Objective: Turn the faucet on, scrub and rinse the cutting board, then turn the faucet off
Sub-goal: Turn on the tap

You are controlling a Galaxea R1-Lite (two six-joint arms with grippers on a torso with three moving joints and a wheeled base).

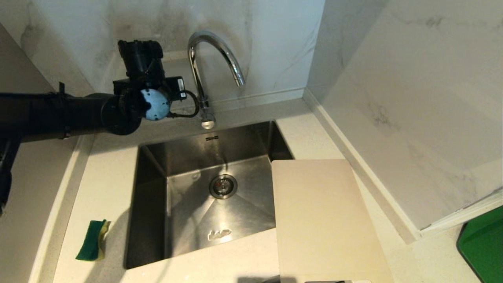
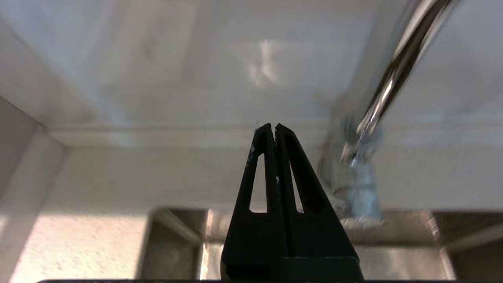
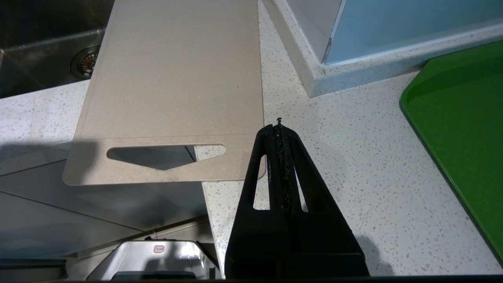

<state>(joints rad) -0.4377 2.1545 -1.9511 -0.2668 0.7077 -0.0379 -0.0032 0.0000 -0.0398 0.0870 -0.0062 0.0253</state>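
The left gripper (image 2: 274, 127) is seen with its two fingers pressed together and nothing between them. It is held raised at the far left of the sink (image 1: 149, 204), just to the left of the faucet (image 1: 204, 67), apart from it. The closed tips point toward the back wall, with the chrome stem standing close beside them in the left wrist view. This placement is judged to be an approach to the small lever at the tap's base, which closed fingers could nudge without any grasp being needed; the lever itself cannot be made out clearly. No water is seen running from the spout, so the first step is judged not yet done.

The right gripper (image 3: 278, 127) is likewise closed and empty, and is parked raised at the near right, above the speckled counter (image 3: 353, 157), just beside the near corner of the cutting board (image 1: 322, 220).

The cutting board is laid flat on the counter to the right of the sink, its left edge overhanging the basin and its slot handle (image 3: 165, 154) toward the near edge, where it is probably easy to reach.

A green-and-yellow sponge (image 1: 92, 240) is left on the counter at the near left of the sink, presumably for scrubbing. A green tray (image 1: 483, 243) is partly visible at the far right.
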